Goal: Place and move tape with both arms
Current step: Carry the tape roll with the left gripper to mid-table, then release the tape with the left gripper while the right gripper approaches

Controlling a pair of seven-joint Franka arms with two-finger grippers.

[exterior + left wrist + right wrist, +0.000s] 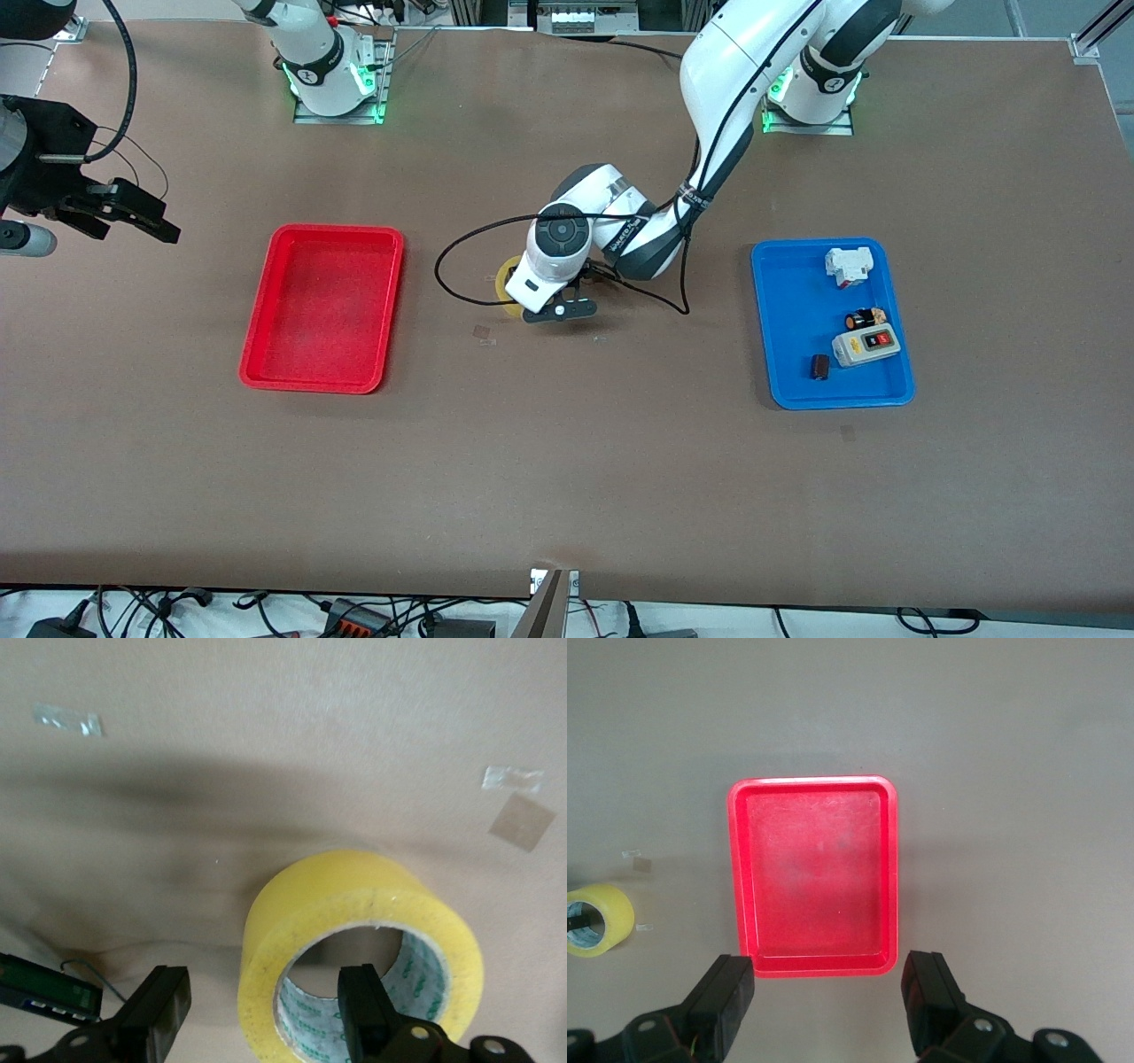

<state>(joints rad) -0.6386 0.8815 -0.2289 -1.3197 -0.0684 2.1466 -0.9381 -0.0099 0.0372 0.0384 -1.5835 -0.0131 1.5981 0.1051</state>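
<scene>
The left claw (264, 1014) stands wide open low over the counter (567, 478), one finger (368, 1005) reaching into the hole of the tape (354, 939) and the other (159, 1005) outside it — neither presses the roll. The tape lies on the bare counter between the red tray (323, 306) and the blue tray (797, 328), its core printed with green letters too small to read. Scraps of clear tape (512, 777) stick nearby. The right claw (831, 997) hangs wide open over the red tray, gripping nothing. The blue tray carries a grey switch box (866, 345) and small parts.
</scene>
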